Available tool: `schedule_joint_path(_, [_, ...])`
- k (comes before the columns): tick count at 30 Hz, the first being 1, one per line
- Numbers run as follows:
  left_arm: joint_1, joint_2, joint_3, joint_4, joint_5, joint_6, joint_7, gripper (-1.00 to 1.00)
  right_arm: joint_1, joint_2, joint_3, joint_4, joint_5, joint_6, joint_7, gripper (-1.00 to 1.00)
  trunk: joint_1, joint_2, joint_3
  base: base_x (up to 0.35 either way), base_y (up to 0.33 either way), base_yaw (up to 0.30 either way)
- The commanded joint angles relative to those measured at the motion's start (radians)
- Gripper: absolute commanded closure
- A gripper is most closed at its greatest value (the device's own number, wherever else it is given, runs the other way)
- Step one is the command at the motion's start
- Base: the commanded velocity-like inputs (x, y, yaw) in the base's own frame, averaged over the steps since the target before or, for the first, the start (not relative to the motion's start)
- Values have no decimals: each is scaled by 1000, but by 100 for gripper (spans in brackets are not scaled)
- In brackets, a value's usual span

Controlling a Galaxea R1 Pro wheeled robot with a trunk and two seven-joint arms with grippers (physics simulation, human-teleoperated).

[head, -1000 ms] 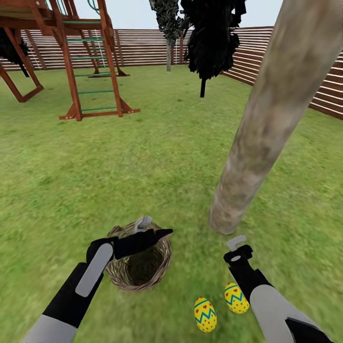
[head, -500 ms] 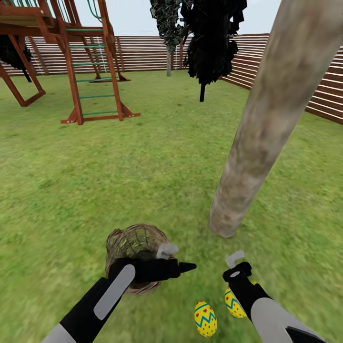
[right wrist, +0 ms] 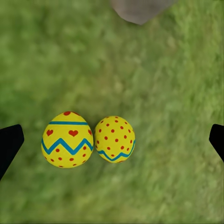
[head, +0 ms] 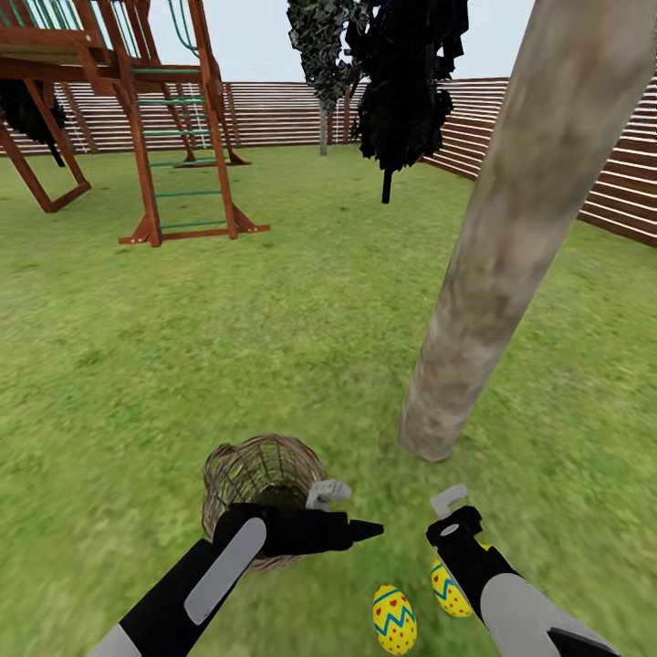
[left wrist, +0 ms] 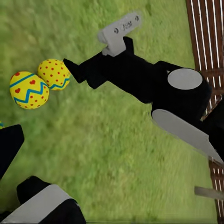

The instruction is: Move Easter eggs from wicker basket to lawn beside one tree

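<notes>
Lawn (head: 274, 328); right hand (right wrist: 112, 140) wide, empty.

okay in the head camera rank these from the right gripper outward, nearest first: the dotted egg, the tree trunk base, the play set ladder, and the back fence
1. Dotted egg, right beside the right gripper.
2. Tree trunk base, just ahead on the lawn.
3. Play set ladder, far ahead to the left.
4. Back fence, behind the ladder.
</notes>
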State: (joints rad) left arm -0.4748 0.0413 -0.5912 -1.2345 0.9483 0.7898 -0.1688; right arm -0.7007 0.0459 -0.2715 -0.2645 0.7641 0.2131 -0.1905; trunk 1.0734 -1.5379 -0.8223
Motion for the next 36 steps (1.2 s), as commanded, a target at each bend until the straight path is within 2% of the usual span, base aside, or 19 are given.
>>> schedule_joint_path(1, [-1,0,-1,8,-2,2,-4,-100,0,1,-3,-1,7,5,-1,-100,0,0,1,0,0,0])
schedule_joint_path(3, [-1,-3,-1,60,-1,-1,-8,-100,0,1,-3,-1,7,5,-1,-100,0,0,4,0,0,0])
schedule_joint_path(7, [-1,-1,-1,81,0,-42,-10,-100,0,2,-3,3,6,5,-1,-100,0,0,11,0,0,0])
schedule_joint_path(12, [-1,1,-1,86,0,-65,-11,-100,0,2,-3,6,6,5,0,-100,0,0,19,0,0,0])
schedule_joint_path(23, [-1,4,-1,87,-2,-68,-11,-100,0,2,-3,7,6,5,0,-100,0,0,36,0,0,0])
schedule_joint_path(31, [-1,3,-1,90,-2,-68,-9,-100,1,2,-3,13,6,5,2,-100,-31,56,74,0,0,0])
schedule_joint_path(36, [-1,-1,-1,144,-2,-68,-7,-100,5,-1,-3,24,6,3,2,-100,-46,84,95,0,0,0])
